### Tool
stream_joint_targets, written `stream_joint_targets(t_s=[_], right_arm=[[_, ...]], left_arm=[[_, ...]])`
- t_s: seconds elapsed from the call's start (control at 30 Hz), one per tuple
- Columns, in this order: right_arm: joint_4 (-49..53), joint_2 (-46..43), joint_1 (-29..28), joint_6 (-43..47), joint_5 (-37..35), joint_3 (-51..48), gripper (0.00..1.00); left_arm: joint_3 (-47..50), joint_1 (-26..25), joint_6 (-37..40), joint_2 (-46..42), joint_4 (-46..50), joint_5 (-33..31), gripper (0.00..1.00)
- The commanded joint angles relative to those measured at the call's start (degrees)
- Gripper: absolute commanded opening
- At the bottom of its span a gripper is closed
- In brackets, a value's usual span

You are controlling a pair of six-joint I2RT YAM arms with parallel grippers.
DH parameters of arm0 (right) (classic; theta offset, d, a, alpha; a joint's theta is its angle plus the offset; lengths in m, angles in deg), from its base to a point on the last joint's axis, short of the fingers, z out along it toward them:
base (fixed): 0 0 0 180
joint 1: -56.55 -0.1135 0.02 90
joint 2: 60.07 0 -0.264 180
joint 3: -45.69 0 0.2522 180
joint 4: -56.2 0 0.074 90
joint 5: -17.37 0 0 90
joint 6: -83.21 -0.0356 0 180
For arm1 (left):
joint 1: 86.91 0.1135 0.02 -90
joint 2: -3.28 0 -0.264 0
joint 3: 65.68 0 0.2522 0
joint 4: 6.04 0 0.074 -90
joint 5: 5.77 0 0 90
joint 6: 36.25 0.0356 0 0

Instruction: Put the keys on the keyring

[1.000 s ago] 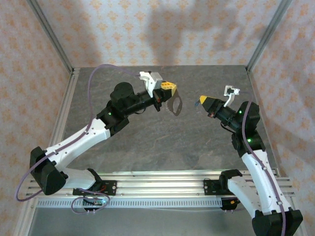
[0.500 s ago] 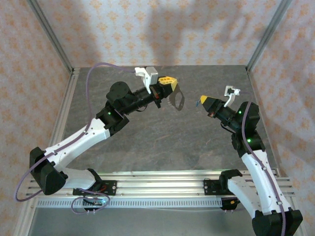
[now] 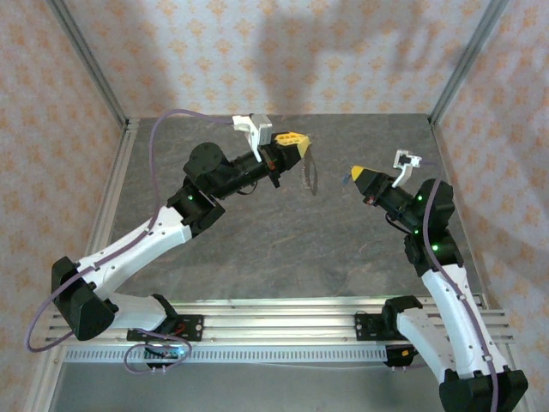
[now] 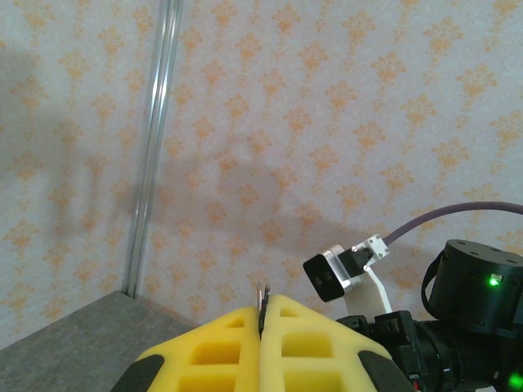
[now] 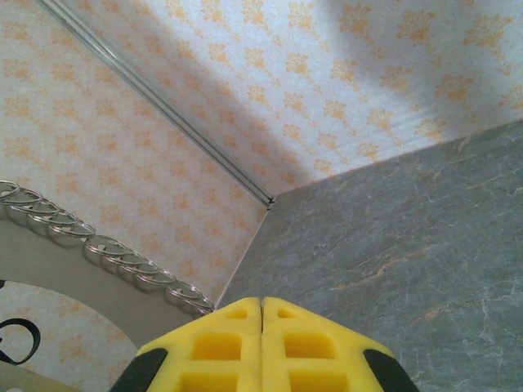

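Observation:
My left gripper (image 3: 300, 141) is raised above the back middle of the table, its yellow fingers shut on the keyring (image 3: 310, 176), which hangs below them as a thin grey loop seen nearly edge-on. In the left wrist view a thin metal edge of the keyring (image 4: 263, 296) sticks up between the closed pads of the left gripper (image 4: 263, 309). My right gripper (image 3: 354, 175) faces it from the right, a small gap away, shut on the key (image 3: 345, 180), whose blue head peeks out at the tip. The right wrist view shows the right gripper (image 5: 261, 302) shut and the keyring's chain strand (image 5: 106, 245) at the left.
Grey stone-pattern table (image 3: 257, 249) enclosed by patterned walls with metal corner posts (image 3: 90, 69). The right arm's wrist camera (image 4: 335, 273) sits just beyond my left fingers. A metal rail (image 3: 283, 313) runs along the near edge by the arm bases.
The left gripper has lifted slightly and rolled, turning the keyring from a broad loop to nearly edge-on. The right arm has barely shifted.

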Motion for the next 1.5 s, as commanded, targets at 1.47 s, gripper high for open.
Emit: stream_joint_targets(t_s=[1.47], right_arm=[[-9.85,2.32,0.17,-0.81,8.36,7.37,0.0]], left_arm=[[-3.53,-0.58,23.38,-1.26,14.17,6.14,0.0]])
